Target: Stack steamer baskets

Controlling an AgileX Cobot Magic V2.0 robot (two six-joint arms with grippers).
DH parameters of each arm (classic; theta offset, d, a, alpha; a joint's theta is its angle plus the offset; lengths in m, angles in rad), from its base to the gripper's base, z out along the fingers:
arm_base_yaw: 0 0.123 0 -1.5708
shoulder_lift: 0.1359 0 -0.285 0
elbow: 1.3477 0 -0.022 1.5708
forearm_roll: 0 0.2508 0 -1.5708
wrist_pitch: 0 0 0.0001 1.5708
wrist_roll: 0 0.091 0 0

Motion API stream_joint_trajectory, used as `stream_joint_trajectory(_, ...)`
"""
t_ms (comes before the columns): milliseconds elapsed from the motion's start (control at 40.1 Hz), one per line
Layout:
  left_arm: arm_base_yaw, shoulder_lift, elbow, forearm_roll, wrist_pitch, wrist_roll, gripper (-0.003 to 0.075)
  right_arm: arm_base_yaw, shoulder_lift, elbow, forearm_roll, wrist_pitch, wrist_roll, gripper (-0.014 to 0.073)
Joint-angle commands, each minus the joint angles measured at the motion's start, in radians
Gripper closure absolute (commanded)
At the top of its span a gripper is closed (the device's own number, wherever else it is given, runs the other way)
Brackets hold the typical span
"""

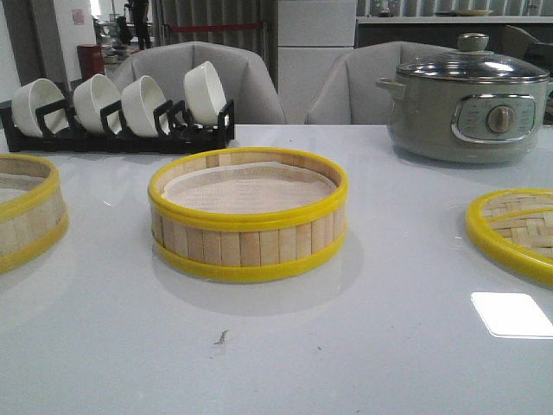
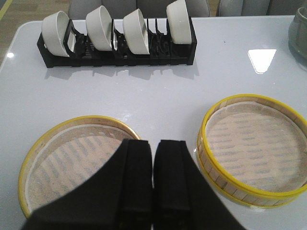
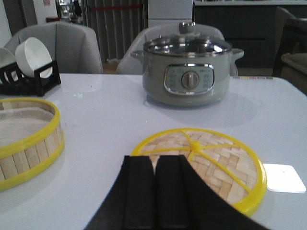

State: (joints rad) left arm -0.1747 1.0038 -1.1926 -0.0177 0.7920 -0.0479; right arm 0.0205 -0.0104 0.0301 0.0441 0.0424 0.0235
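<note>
One steamer basket [image 1: 248, 216] stands in the middle of the table, a bamboo ring with yellow rims and a white liner inside. A second basket [image 1: 26, 212] sits at the left edge, partly cut off. The flat woven lid [image 1: 518, 229] lies at the right edge. The left wrist view has the left basket [image 2: 76, 165] under my left gripper [image 2: 153, 146], which is shut and empty, and the middle basket [image 2: 256, 146] beside it. My right gripper [image 3: 154, 163] is shut and empty, hovering over the near edge of the lid [image 3: 211, 163]. Neither gripper shows in the front view.
A black rack of white bowls [image 1: 121, 108] stands at the back left. A grey-green electric pot with a glass lid [image 1: 467, 99] stands at the back right. Grey chairs are behind the table. A bright light reflection [image 1: 511, 313] lies near the lid.
</note>
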Motion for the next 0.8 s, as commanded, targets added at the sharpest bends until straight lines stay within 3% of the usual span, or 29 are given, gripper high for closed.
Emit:
stream_joint_trajectory(0, -0.005, -0.008, -0.037, -0.005, -0.075, -0.004, 0.0635, 0.000, -0.021, -0.015, 0.005, -0.157, 0.005, 0.0541)
stream_joint_trajectory(125, -0.005, -0.008, -0.037, -0.005, -0.075, -0.004, 0.0635, 0.001, -0.021, -0.052, 0.062, -0.130, 0.117, 0.0541)
stream_joint_trajectory(275, -0.005, -0.008, -0.037, -0.005, -0.075, -0.004, 0.0635, 0.001, 0.020, -0.197, 0.080, 0.054, 0.178, 0.0541)
stream_joint_trajectory(549, -0.005, -0.008, -0.037, -0.005, -0.070, -0.004, 0.0635, 0.001, 0.431, -0.631, 0.079, 0.326, 0.175, 0.0541)
stream_joint_trajectory(774, -0.005, -0.008, -0.037, -0.005, -0.057, -0.004, 0.0635, 0.001, 0.653, -0.785, 0.076, 0.480, 0.175, 0.0541)
